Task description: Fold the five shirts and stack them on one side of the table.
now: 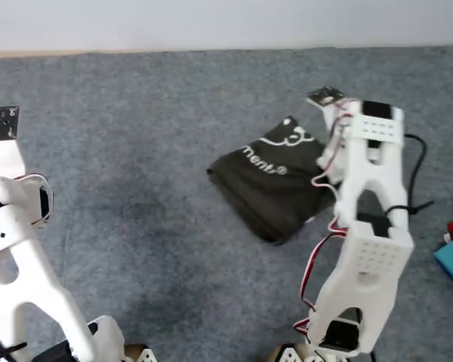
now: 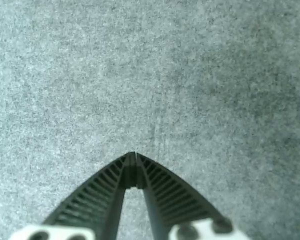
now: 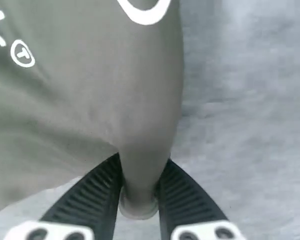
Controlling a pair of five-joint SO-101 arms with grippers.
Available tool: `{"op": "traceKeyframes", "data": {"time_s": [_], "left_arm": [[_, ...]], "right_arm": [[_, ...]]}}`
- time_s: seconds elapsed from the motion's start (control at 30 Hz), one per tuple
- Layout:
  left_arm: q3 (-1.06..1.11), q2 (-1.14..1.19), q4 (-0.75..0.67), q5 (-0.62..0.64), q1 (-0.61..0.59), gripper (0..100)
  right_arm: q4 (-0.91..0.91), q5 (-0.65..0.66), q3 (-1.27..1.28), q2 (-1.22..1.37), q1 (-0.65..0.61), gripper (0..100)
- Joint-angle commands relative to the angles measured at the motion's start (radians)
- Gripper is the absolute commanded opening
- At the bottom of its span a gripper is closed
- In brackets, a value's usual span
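Shirt [image 1: 268, 185] partly behind the right arm [image 1: 371, 181]

Shirt [image 1: 275, 181] on table [image 1: 136, 151] right of centre, right gripper [image 3: 142, 161] at its right edge, left arm [image 1: 15, 249] well apart, far left.

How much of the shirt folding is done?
One dark shirt lies on the table, looking roughly folded. The right gripper pinches its edge, so that one is in hand. The left gripper is shut over bare table. With one shirt of five here, most looks left.
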Motion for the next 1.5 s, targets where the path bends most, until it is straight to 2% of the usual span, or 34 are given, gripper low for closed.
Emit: {"op": "traceKeyframes", "data": {"time_s": [0.0, 0.1, 0.3, 0.5, 0.73, 0.83, 1.0, 1.13, 1.33, 1.47], "left_arm": [[-0.004, -0.031, 0.009, -0.009, -0.002, 0], [-0.004, -0.031, 0.017, -0.009, -0.003, 0], [-0.004, -0.032, 0.023, -0.011, -0.005, 0], [-0.004, -0.029, 0.023, -0.011, -0.005, 0], [-0.004, -0.025, 0.017, -0.011, -0.002, 0], [-0.004, -0.025, 0.017, -0.011, 0.0, 0], [-0.004, -0.025, 0.017, -0.031, 0.0, 0], [-0.004, -0.025, 0.017, -0.058, 0.0, 0], [-0.004, -0.025, 0.017, -0.058, 0.0, 0], [-0.004, -0.023, 0.015, -0.058, 0.0, 0]], "right_arm": [[-0.093, 0.16, -0.023, -0.076, 0.062, 1.0], [-0.145, 0.201, -0.023, -0.074, 0.073, 1.0], [-0.166, 0.201, -0.021, -0.074, 0.067, 2.0], [-0.145, 0.201, -0.029, -0.091, 0.091, 15.8], [-0.14, 0.192, -0.052, -0.173, 0.077, 16.9], [-0.124, 0.106, -0.052, -0.222, 0.062, 16.8], [0.005, 0.018, -0.052, -0.248, 0.012, 15.5], [0.03, -0.081, -0.049, -0.186, -0.008, 1.0], [0.096, -0.364, -0.054, -0.119, -0.081, 1.0], [0.084, -0.631, -0.054, -0.177, -0.122, 0.9]]}}
